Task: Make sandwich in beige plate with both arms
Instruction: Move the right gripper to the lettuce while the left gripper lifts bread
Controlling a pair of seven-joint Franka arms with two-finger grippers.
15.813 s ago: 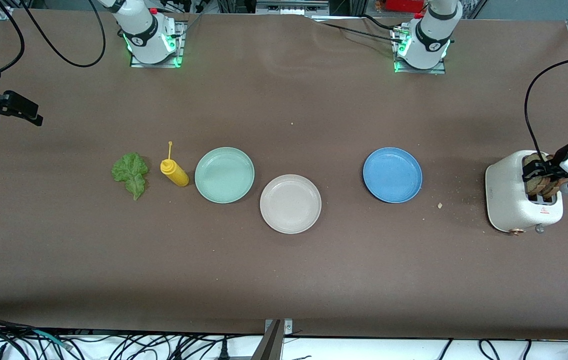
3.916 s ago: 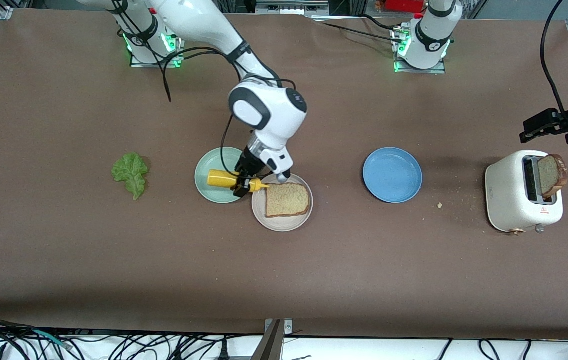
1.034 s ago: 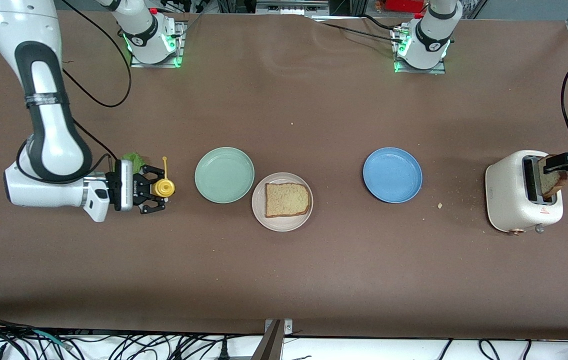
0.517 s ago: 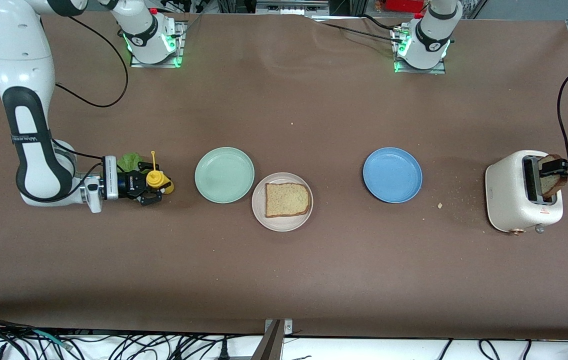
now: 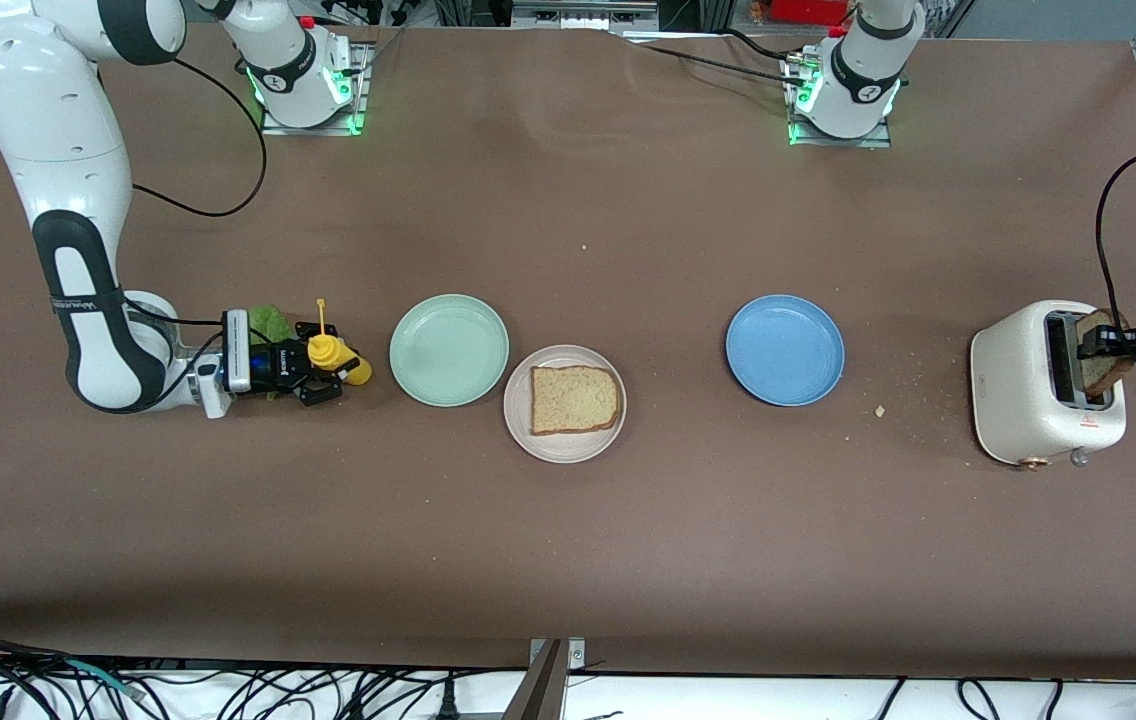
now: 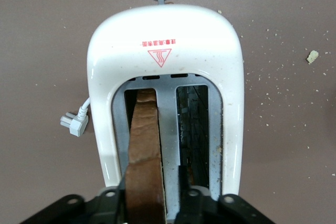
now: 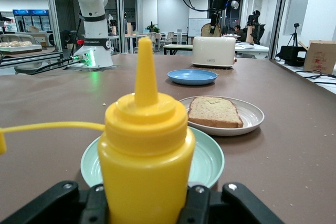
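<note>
The left claw point(image 5: 1106, 340) is closing around the bread slice point(image 6: 144, 150) standing upright in the toaster point(image 5: 1028, 400), well apart from the beige plate point(image 5: 518, 425). The right claw point(image 5: 313, 372) grips the mustard bottle point(image 7: 144, 156) on the counter point(image 5: 568, 550).

Brown table point(image 5: 568, 540); three plates point(image 5: 785, 350); toaster point(image 5: 1028, 400); lettuce point(image 5: 268, 320)

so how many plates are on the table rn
3. The mint-green plate sits toward the right arm's end, empty. The beige plate beside it, nearer the front camera, holds a bread slice. The blue plate lies toward the left arm's end, empty. None looks hidden.
</note>
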